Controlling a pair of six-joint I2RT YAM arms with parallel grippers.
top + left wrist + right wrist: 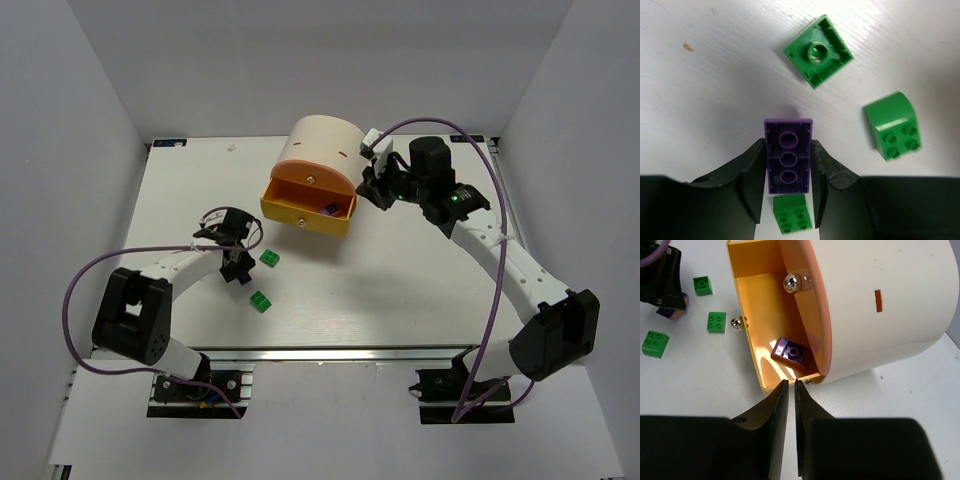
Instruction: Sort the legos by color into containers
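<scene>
My left gripper (788, 145) is shut on a purple lego (788, 160), gripped by its long sides with its hollow underside facing the camera. Three green legos lie around it: one upside-down (818, 50), one with a curved top (892, 125), one under the jaws (792, 212). The cream drum (322, 148) stands at the back with its yellow drawer (300, 215) pulled open. A purple lego (790, 352) lies inside the drawer. My right gripper (789, 383) is shut and empty, its tips by the drawer's side corner.
An orange drawer (812, 300) with a shiny knob (792, 282) sits shut above the open one. The yellow drawer's knob (738, 323) faces the green legos (270, 257). White walls close in the table (400, 300) on three sides.
</scene>
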